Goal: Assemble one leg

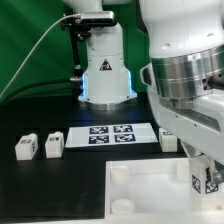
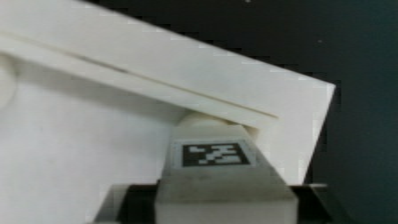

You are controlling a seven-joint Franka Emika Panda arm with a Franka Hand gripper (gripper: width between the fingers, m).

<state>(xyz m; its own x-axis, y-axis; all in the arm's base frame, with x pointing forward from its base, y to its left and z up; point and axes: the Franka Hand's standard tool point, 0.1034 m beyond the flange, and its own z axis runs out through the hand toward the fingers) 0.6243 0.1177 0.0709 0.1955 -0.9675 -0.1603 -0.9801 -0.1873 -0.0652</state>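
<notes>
My gripper [image 1: 204,178] is shut on a leg [image 1: 200,182], a small white block with a black-and-white tag. It holds the leg over the right part of the large white plate [image 1: 150,190] in the exterior view. In the wrist view the leg [image 2: 215,160] sits between the dark fingers [image 2: 135,205], tag facing the camera. Its far end is close to the raised rim of the plate [image 2: 107,130], near a corner. I cannot tell whether the leg touches the plate. Two more legs [image 1: 25,147] [image 1: 53,144] lie at the exterior view's left. Another leg [image 1: 168,140] lies behind the plate.
The marker board [image 1: 110,133] lies on the black table behind the plate. A white-based stand [image 1: 105,75] rises at the back. The plate has round sockets [image 1: 122,172] on its left side. My arm fills the exterior view's right.
</notes>
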